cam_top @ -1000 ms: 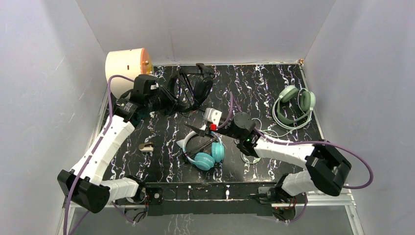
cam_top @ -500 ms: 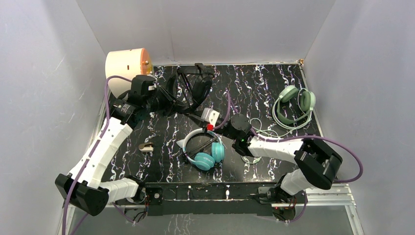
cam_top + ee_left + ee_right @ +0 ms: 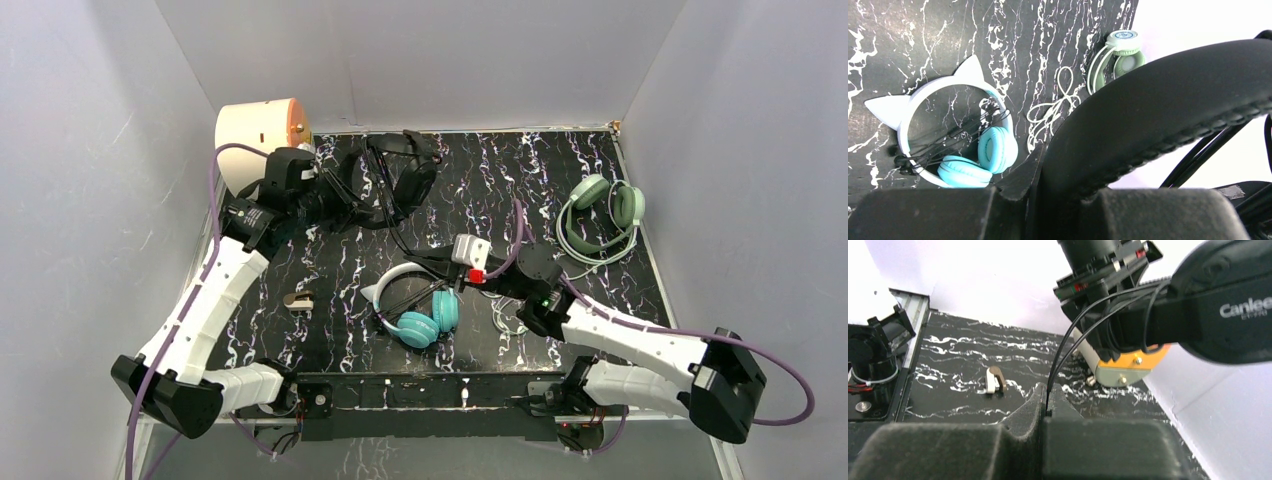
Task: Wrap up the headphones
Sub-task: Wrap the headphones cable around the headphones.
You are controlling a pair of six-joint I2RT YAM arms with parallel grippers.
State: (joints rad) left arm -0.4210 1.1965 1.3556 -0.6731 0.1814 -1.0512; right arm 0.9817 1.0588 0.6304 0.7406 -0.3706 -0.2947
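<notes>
1. Far left corner: a cream drum [image 3: 256, 131] with an orange face stands at the edge of the marbled black table [image 3: 560, 170].

2. Just beside the drum, the left gripper [image 3: 340, 197] is clamped on the headband [image 3: 1168, 110] of the black headphones [image 3: 405, 178]. The band fills the gap between the fingers. The ear cups lie to the right of the gripper, over the rear of the table. In the right wrist view one cup sits clear of the surface.

3. A small brown-and-white clip [image 3: 298, 299] lies alone on the table, near the left forearm.

4. A thin black cable [image 3: 1073, 342] runs from the black headphones down to the right gripper [image 3: 1047, 409]. Its fingers are closed together on the cable, which enters the seam between the fingertips.

5. The teal headphones [image 3: 415, 305], with a white cat-ear band, lie flat at centre front. They are just on the near side of the right gripper and not touched by it. A dark cord [image 3: 955, 135] crosses the opening of the band.

6. The green headphones [image 3: 600, 213] lie flat at the right rear, well apart from both grippers. Their light cable [image 3: 1050, 107] lies in loose loops on the table between them and the teal headphones.
</notes>
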